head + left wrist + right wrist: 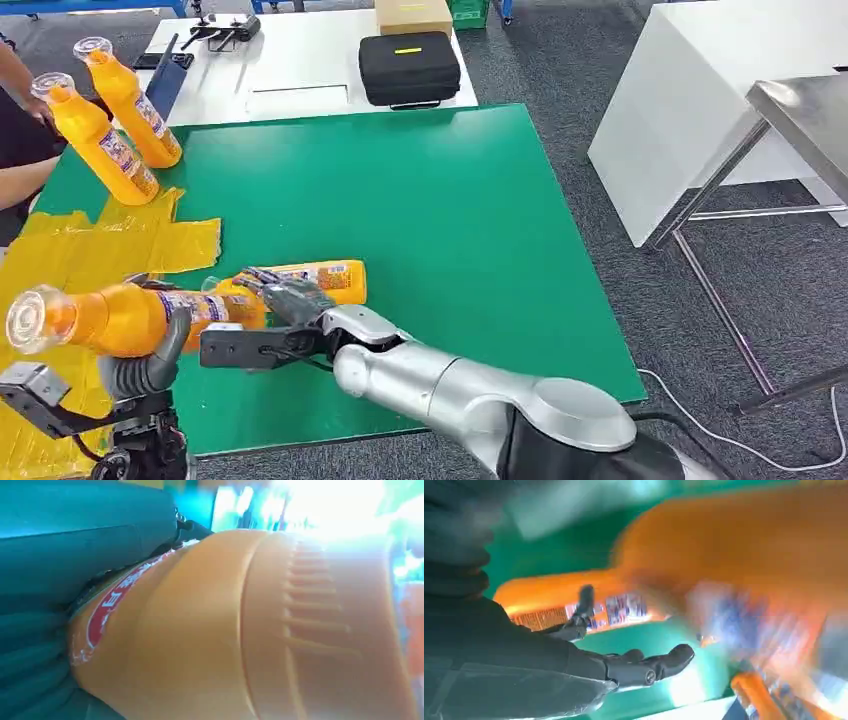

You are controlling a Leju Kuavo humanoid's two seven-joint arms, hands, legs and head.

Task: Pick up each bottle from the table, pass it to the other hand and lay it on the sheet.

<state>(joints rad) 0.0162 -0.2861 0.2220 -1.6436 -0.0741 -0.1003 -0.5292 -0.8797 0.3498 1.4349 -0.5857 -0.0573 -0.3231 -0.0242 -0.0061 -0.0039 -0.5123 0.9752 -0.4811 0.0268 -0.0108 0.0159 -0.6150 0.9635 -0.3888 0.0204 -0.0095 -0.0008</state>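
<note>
At the near-left edge of the green bench [440, 200], the left hand [150, 365] grips an orange bottle [120, 318] held on its side, cap towards the camera. The right hand [285, 300] reaches in beside it with fingers [664, 662] spread, holding nothing. A second bottle [320, 278] lies flat just behind that hand. Two more bottles [100, 140] stand tilted at the far-left corner, near a person's arm [20, 180]. The crumpled yellow sheet [110, 245] lies under the held bottle.

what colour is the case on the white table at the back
Black, with a small yellow mark on top; the case shows best in the head view.
</note>
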